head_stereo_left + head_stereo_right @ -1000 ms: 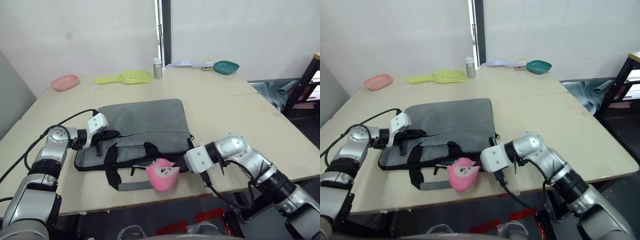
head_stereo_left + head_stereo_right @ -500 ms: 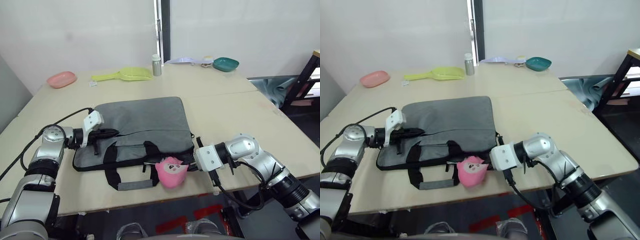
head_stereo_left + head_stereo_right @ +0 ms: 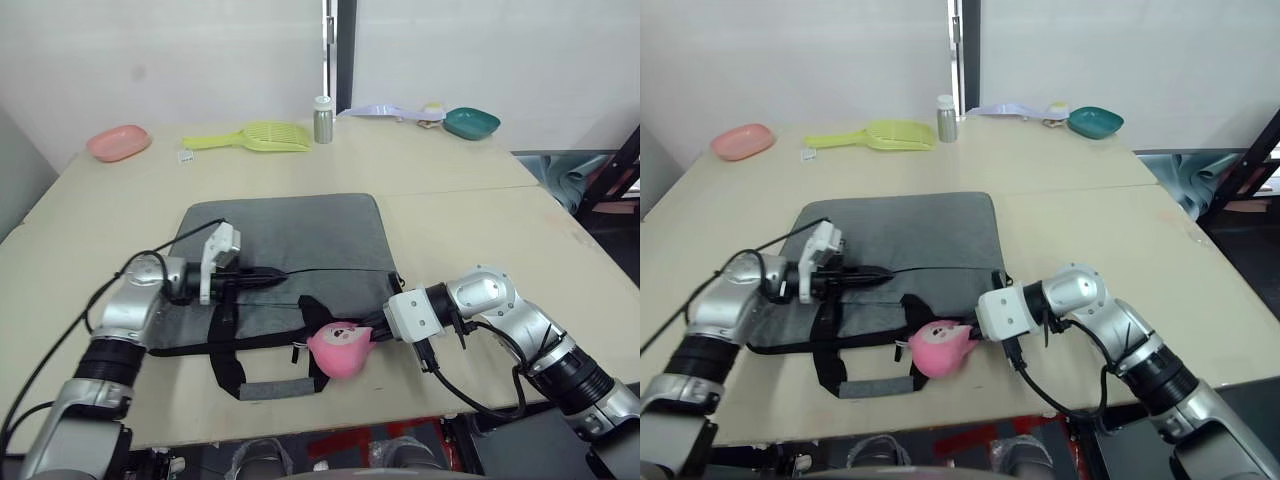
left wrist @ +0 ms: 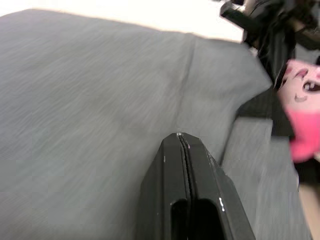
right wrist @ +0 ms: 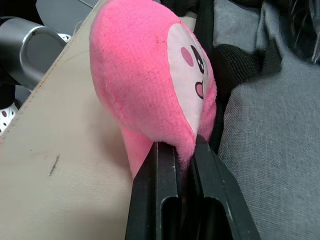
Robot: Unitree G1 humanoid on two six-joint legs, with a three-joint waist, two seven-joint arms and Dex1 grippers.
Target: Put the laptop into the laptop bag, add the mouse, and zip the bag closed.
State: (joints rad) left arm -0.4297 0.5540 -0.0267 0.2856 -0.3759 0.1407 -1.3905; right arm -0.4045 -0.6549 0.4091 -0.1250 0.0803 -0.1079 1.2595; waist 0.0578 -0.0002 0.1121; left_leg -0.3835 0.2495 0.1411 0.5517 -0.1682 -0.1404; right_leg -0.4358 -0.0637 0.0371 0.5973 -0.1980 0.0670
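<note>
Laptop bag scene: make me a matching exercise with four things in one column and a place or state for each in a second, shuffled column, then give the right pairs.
Things:
1. laptop bag
2. pink plush toy
3. left tool
4. teal bowl

Places or states:
A. at the far right edge of the table
B. lying flat in the middle of the table
C. pinched in the right tool at the bag's near edge
D. fingers shut, over the grey fabric

Pairs: 1-B, 2-C, 3-D, 4-A
</note>
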